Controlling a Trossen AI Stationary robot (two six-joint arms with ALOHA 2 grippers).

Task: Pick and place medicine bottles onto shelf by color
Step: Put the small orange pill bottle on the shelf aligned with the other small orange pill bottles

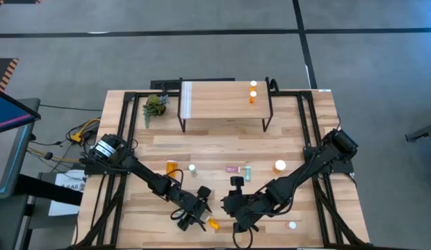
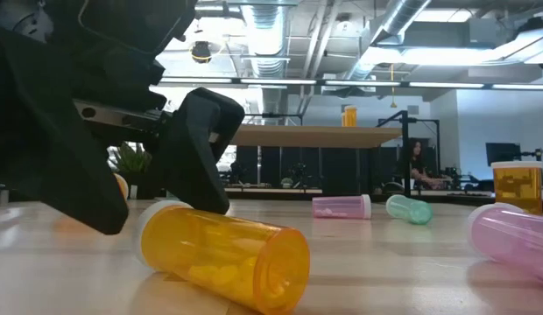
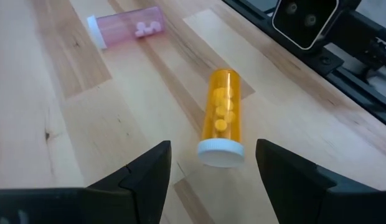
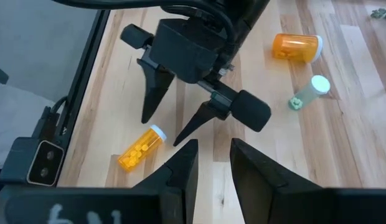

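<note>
— How many bottles can you count from overhead, going left to right?

— On the table, seven: a large orange bottle (image 1: 172, 167) lying left of centre, a teal one (image 1: 192, 168) beside it, a small orange bottle (image 1: 213, 223) at the bottom centre, then a pink bottle (image 1: 232, 169), a second teal (image 1: 247, 171), an upright orange one (image 1: 279, 166), and a white-capped one (image 1: 292, 225) at the lower right whose colour I cannot tell.

— And the shelf?

— The shelf (image 1: 222, 101) sits at the upper centre, with two orange bottles (image 1: 253, 92) near its right end.

— The grippers?

— Two. The left gripper (image 3: 211, 165) hangs with its fingers spread wide, holding nothing; the small orange bottle lies on the wood just ahead of them, cap toward the gap. The right gripper (image 4: 213, 163), bottom centre-right overhead, has its fingers only narrowly apart and empty.
</note>
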